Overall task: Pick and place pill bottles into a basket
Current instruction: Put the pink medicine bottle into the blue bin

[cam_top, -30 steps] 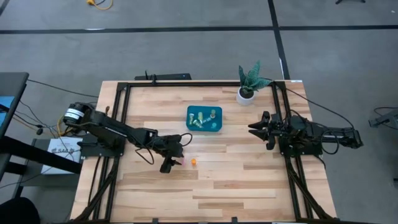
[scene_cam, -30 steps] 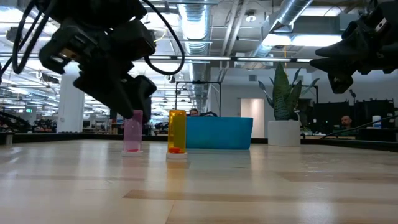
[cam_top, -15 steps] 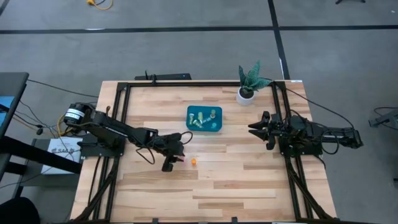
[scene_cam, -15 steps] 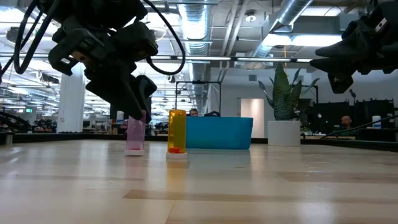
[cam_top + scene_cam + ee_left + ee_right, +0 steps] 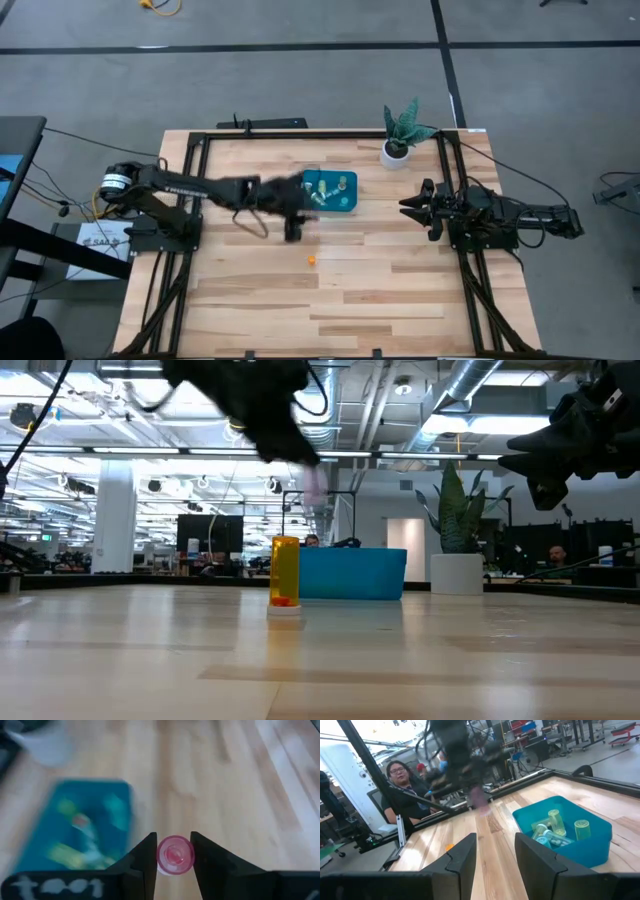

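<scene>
My left gripper [image 5: 174, 845] is shut on a pink pill bottle [image 5: 175, 855], high above the table beside the near left corner of the teal basket [image 5: 345, 205]. It also shows in the high view [image 5: 298, 205], and the bottle shows in the low view [image 5: 315, 485]. The basket [image 5: 35, 845] holds several small bottles [image 5: 555, 827]. An orange bottle [image 5: 311, 259] stands upright on its base on the table, nearer than the basket [image 5: 285, 573]. My right gripper [image 5: 495, 855] is open and empty at the table's right side [image 5: 412, 205]. My left gripper pinches the pink bottle's round side [image 5: 160, 856] between its two fingers, one on each side. The wrist view looks down onto the bottle's top end. The bottle hangs below the fingers [image 5: 315, 485], lifted clear of the table.
A white pot with a green plant [image 5: 398, 150] stands at the far right behind the basket. A black frame [image 5: 200, 135] runs round the table's edges. A person [image 5: 400, 775] sits beyond the table's left side. Bare wood lies toward the near edge.
My left gripper has lifted the pink bottle off the table and swung fast up, toward the far edge and right, to the basket's near left corner, having closed on it. The orange bottle has stayed standing. My right arm has kept still.
</scene>
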